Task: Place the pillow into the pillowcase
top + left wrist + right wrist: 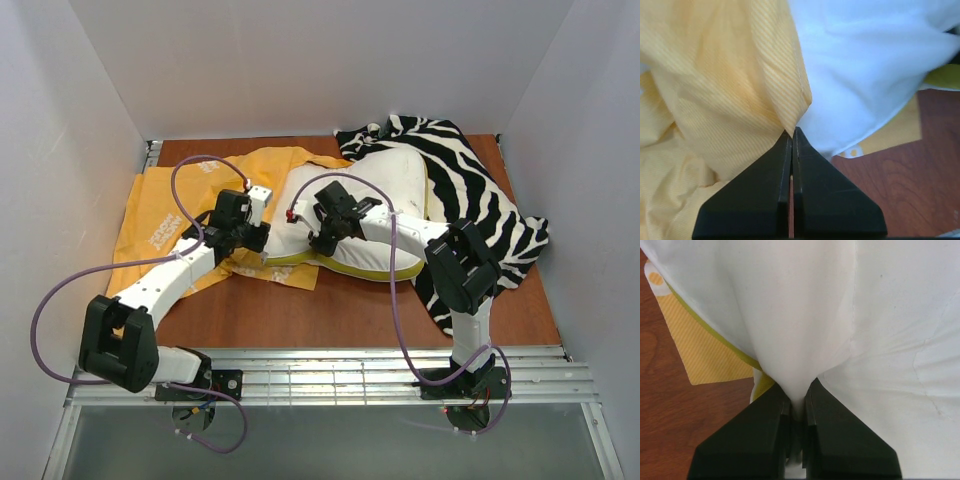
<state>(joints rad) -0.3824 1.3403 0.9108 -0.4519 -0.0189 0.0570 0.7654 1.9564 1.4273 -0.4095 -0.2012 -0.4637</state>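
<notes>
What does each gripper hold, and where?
The left gripper pinches a fold of the orange-yellow fabric pillowcase; the right gripper, a fold of the puffy white pillow.

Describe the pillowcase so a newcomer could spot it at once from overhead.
Look at the left half of the brown table. The pillowcase lies there, a crumpled cloth beside the white pillow, its edge pinched in the left hand. It alone is orange-yellow; the other cloth, far right, is zebra-striped.

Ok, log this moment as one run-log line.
left gripper shut on pillowcase edge | right gripper shut on pillow fold | pillow overlapping pillowcase, mostly uncovered | zebra-striped cloth at pillow's far right
</notes>
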